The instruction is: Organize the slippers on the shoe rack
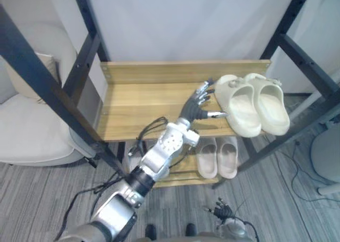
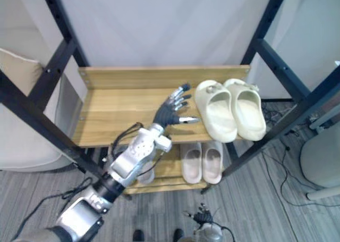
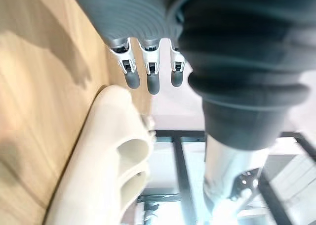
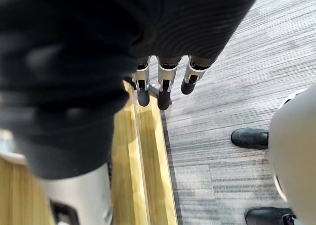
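**Open left hand beside clogs on shoe rack (image 1: 89,18)**

A pair of cream clogs (image 1: 241,106) sat at the upper shelf's (image 1: 138,101) right end. The left hand (image 1: 195,106) lay beside them, fingers spread straight. Beige slides (image 1: 207,158) rested on the lower shelf (image 1: 185,170). The right hand (image 1: 222,210) hung low, fingers relaxed.

2 chunky cream foam clogs (image 1: 245,114) stand upright, side by side and touching, on the right end of the black-framed shoe rack's wooden top shelf (image 1: 138,101), toes toward its back edge. 2 pale beige slides (image 1: 207,159) lie paired on the lower shelf (image 2: 170,184) beneath.
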